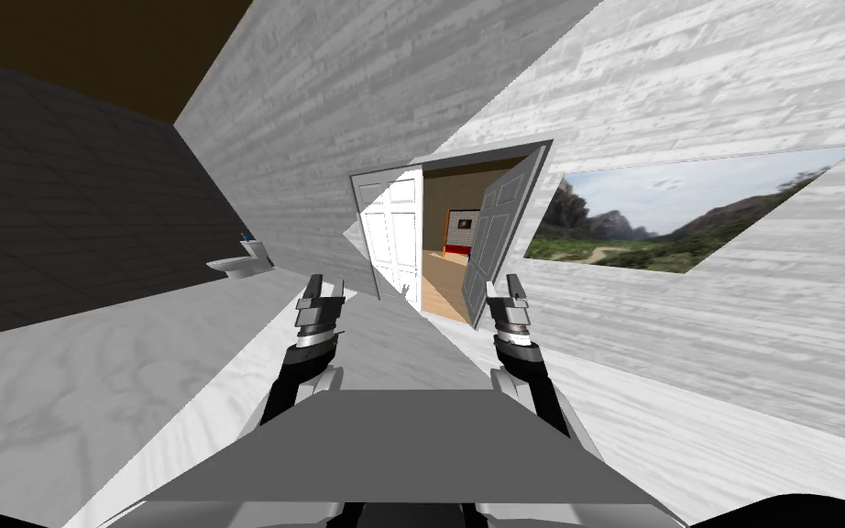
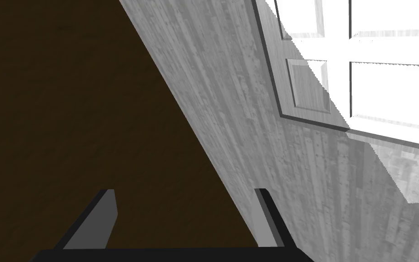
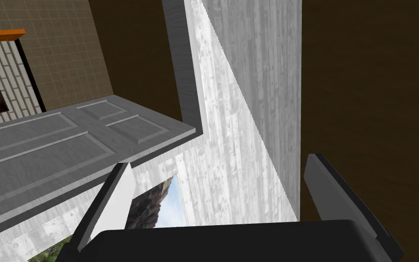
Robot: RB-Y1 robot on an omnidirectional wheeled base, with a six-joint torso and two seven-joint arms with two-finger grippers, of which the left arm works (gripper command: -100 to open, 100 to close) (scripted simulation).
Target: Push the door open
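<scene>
While a toilet [image 1: 239,261] sits far left, the door [image 3: 67,145] stands ajar.

Grey panelled door [image 1: 496,234] — upright, half open

Blown-out glare on door leaf [image 1: 391,234] — splayed edges

white toilet [image 1: 238,264], landscape picture [image 1: 677,225], grey plank walls [image 1: 338,101]
</scene>
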